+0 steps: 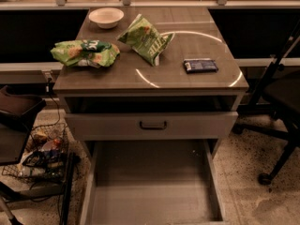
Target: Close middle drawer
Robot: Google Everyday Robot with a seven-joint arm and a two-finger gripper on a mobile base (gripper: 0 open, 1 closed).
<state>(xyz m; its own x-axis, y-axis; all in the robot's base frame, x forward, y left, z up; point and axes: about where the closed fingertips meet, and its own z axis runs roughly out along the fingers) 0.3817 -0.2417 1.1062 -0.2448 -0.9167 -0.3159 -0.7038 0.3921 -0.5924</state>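
Camera view shows the middle drawer point(150, 191) pulled far out below the table's point(187, 86) front edge, its front panel out of frame. Rigid and probably light, it should slide under a square push at mid-front. The claw is not in sight, so I cannot tell its state.

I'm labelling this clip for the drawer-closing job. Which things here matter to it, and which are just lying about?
For the job:
the middle drawer, pulled far out below; the gripper, not in view.

Lying about:
white bowl, left green bag, tilted green bag, dark packet, upper drawer with handle, wire basket on the floor.
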